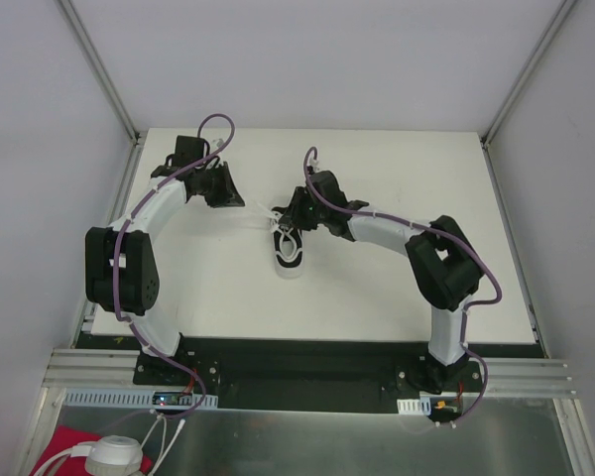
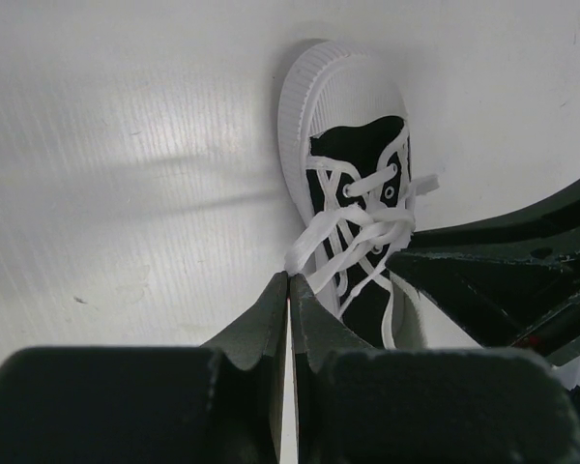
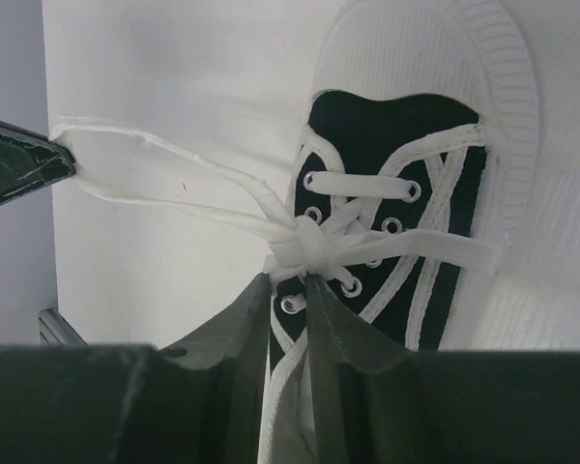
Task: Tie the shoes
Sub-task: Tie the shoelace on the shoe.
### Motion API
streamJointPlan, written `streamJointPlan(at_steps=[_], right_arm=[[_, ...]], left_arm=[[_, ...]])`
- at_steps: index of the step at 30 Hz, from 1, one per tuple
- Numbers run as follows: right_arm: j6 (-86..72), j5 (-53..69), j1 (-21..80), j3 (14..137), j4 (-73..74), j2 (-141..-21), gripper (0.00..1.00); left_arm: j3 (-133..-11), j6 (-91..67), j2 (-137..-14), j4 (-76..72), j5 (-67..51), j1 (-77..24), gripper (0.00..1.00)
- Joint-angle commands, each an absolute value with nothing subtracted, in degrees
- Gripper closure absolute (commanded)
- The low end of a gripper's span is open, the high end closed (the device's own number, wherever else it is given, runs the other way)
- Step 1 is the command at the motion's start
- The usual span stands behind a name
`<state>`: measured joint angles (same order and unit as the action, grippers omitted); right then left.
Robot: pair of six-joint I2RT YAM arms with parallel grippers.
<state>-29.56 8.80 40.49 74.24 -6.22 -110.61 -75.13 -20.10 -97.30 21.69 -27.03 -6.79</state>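
Note:
The shoe [image 1: 289,260] is a small black sneaker with a white sole, lying mid-table with its toe away from the arms; it also shows in both wrist views [image 2: 353,145] [image 3: 396,126]. Its white laces meet in a knot [image 3: 309,242]. A long lace loop [image 3: 164,174] stretches left from the knot to my left gripper [image 1: 244,203] [image 2: 291,277], which is shut on the loop's end. My right gripper [image 1: 291,220] [image 3: 290,280] sits over the shoe's laces. Its jaws stand a narrow gap apart with the tips against the underside of the knot; a pinch is unclear.
The white table [image 1: 397,288] is boxed in by pale walls on three sides, with a metal rail [image 1: 307,382] at the near edge. A red cloth [image 1: 64,446] and a white object lie below the rail at bottom left. My right gripper's dark body [image 2: 507,266] crowds the shoe.

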Motion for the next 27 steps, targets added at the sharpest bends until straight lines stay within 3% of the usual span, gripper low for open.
streamJointPlan(at_steps=[1, 7, 27], right_arm=[[-30.5, 6.8, 40.3, 77.2, -8.5, -111.1, 0.82], [-30.2, 5.7, 40.2, 74.9, -9.5, -109.4, 0.97], [-28.0, 7.5, 40.9, 70.8, -11.8, -103.2, 0.96]], left_arm=[[-74.8, -19.9, -96.4, 20.7, -28.6, -6.9, 1.0], [-74.9, -20.0, -96.6, 20.5, -28.7, -6.9, 1.0], [-75.2, -20.0, -97.0, 20.5, -28.7, -6.9, 1.0]])
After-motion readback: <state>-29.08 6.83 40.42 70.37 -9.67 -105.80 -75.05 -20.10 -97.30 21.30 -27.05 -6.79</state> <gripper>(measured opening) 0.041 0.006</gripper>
